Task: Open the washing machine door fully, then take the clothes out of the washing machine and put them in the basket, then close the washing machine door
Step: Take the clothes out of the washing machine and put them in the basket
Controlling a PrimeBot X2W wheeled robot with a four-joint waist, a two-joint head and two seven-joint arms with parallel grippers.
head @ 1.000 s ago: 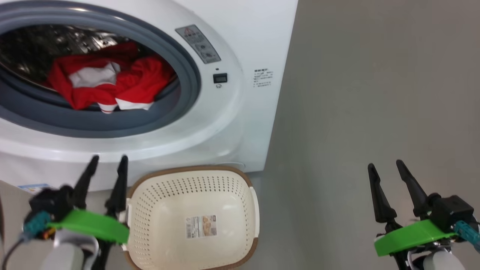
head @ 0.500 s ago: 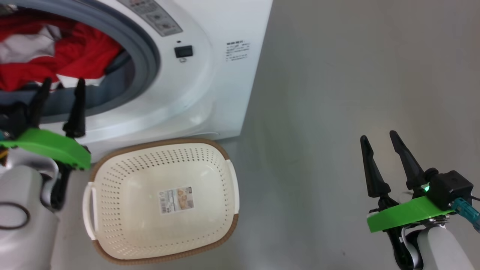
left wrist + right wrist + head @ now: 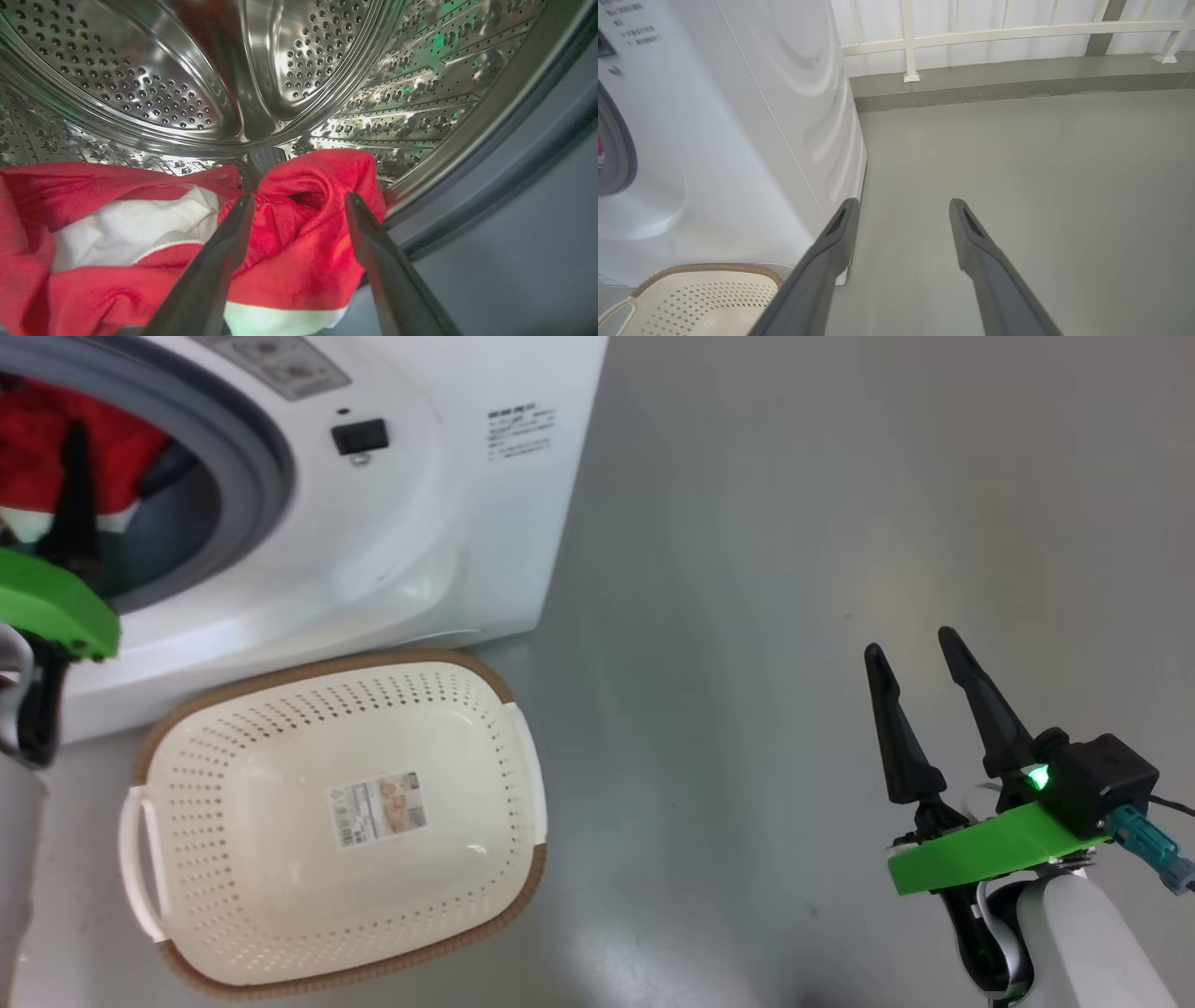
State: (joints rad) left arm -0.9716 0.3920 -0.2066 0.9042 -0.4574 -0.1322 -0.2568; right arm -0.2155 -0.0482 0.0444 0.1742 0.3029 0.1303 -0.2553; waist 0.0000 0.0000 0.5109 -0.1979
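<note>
— Okay, head view first. Where is everything?
— Washing machine point(image 3: 448, 523) is upper left with its mouth uncovered and the grey rubber ring point(image 3: 257, 476) showing. Clothes point(image 3: 37, 439) are red, inside the drum, low at the mouth. Basket point(image 3: 523, 859) sits upright on the floor point(image 3: 794, 523) just in front of the machine, paper label point(image 3: 378, 810) on its bottom.
— Arms?
— Left arm's green mount point(image 3: 51, 602) is at the left edge. One dark finger point(image 3: 75, 485) stands up in front of the mouth and overlaps the red. Right gripper point(image 3: 910, 646) is lower right over bare floor, well apart from basket and machine. Its jaws are spread wide with nothing between them.
— Left wrist view?
— Left gripper point(image 3: 299, 198) is at the steel drum point(image 3: 140, 93). Its fingers are fully apart, one on each side of a bunched red fold. They aren't clamped and have no hold on it. Can't tell whether the pads touch the fabric. A white patch point(image 3: 135, 228) lies left of the fingers and a white hem point(image 3: 280, 322) runs along the bottom.
— Right wrist view?
— Same story: fingers wide, gripping nothing, pointing across the grey floor toward a white railing point(image 3: 971, 32). The machine's side panel is on the left. The basket's brown rim is in the lower left corner, just beside the machine's base.
</note>
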